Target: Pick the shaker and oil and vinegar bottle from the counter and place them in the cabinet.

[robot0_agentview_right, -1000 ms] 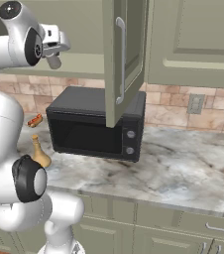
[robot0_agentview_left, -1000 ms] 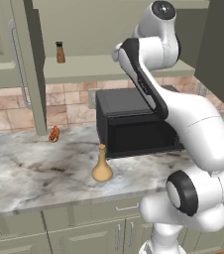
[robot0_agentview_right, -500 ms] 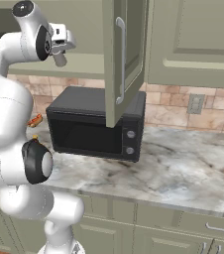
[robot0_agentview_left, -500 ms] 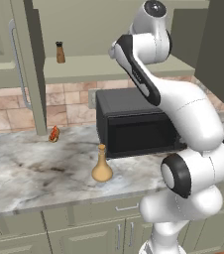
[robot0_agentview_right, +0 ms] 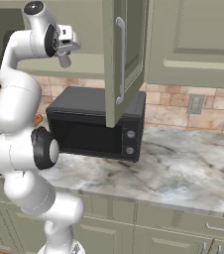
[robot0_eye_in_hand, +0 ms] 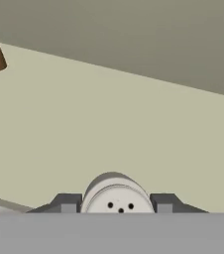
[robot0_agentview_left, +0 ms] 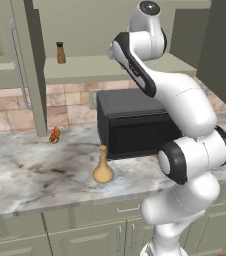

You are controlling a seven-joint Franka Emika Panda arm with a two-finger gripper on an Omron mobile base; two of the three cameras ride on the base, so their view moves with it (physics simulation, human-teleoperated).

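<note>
Item, shaker: clamped between my gripper fingers, jaws nearly closed on its sides, silvery holed top toward my camera, raised over the cabinet shelf near its front edge. Item, brown shaker: toward the shelf's left end, well apart. Item, oil and vinegar bottle: upright on the countertop near its front edge, left of the microwave. Handling, by my judgement: lower straight down, keep it upright, release only once its base meets the shelf.
</note>
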